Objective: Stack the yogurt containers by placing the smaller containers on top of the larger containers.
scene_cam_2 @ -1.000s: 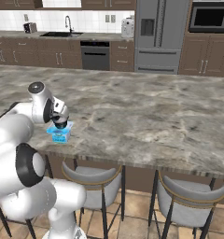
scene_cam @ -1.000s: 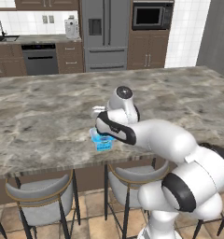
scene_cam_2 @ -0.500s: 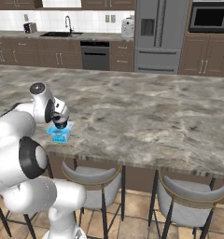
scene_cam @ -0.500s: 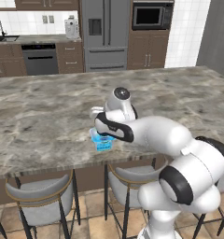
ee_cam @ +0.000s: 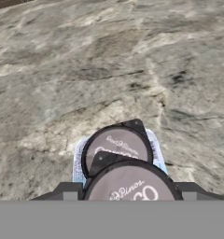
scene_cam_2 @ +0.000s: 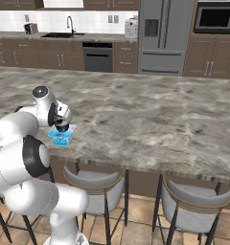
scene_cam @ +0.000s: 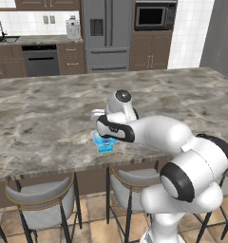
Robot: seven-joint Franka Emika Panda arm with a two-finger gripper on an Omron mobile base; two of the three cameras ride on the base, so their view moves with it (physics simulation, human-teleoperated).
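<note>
The light-blue squarish tub (ee_cam: 78, 161) sits on the marble counter (scene_cam: 40, 118) near its front edge, also seen as a blue tub (scene_cam: 105, 144) (scene_cam_2: 62, 138) under the hand. One round dark cup with a pale top (ee_cam: 117, 148) rests on the tub. A second dark cup (ee_cam: 132, 183) hangs just above it, between the fingers (ee_cam: 67, 190). My gripper (ee_cam: 128, 189) (scene_cam: 106, 134) (scene_cam_2: 63, 128) is shut on this second cup, directly over the tub. The cup in the gripper hides the near half of the cup on the tub.
Grey stools (scene_cam: 40, 199) (scene_cam_2: 95, 184) stand under the counter's front edge, just below the tub. The marble top stretches wide to the right and back. Cabinets, a fridge (scene_cam: 106, 33) and a sink (scene_cam_2: 69, 34) line the far wall.
The arm's elbow has swung slightly. The gripper stays over the tub with the cup in it, and its jaws have not changed.
</note>
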